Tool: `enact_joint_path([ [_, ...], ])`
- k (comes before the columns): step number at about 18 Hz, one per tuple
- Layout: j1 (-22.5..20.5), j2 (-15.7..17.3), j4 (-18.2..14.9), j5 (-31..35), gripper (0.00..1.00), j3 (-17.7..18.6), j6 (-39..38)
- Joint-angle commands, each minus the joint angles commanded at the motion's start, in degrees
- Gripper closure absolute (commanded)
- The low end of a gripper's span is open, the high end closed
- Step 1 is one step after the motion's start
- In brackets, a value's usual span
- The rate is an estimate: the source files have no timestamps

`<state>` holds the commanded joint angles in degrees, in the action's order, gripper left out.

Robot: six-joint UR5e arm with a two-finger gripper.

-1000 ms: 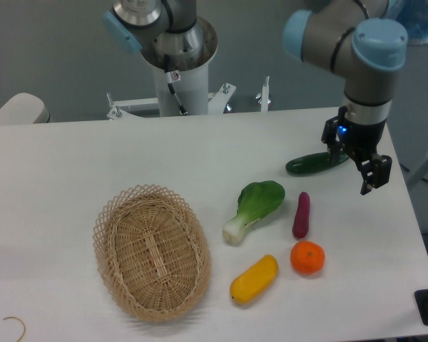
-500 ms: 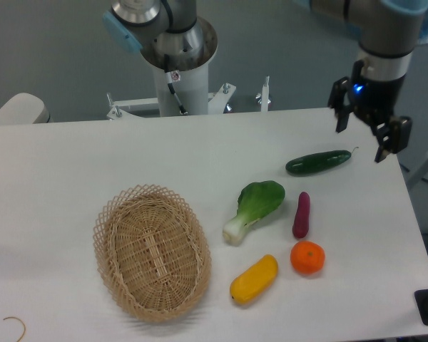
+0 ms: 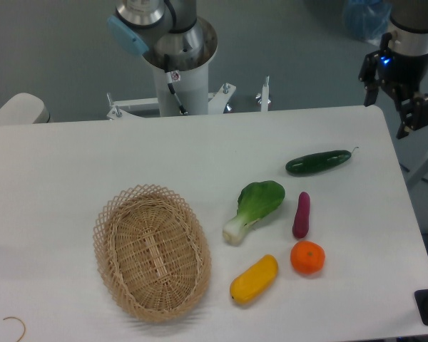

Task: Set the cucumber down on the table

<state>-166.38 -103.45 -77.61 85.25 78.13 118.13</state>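
Your gripper (image 3: 390, 107) hung with jaws wide, empty, above the table's (image 3: 128, 157) far right corner. The cucumber (image 3: 317, 162) lay flat, down-left of the jaws, near the right edge.

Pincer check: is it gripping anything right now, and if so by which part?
Nothing is held. The pincer hangs open and empty above the table's far right corner, while the cucumber lies free on the tabletop.
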Motion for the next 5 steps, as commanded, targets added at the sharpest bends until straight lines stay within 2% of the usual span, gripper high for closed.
enact_joint_path([
  [5, 0.4, 0.0, 0.2, -0.2, 0.00, 0.3, -0.1],
])
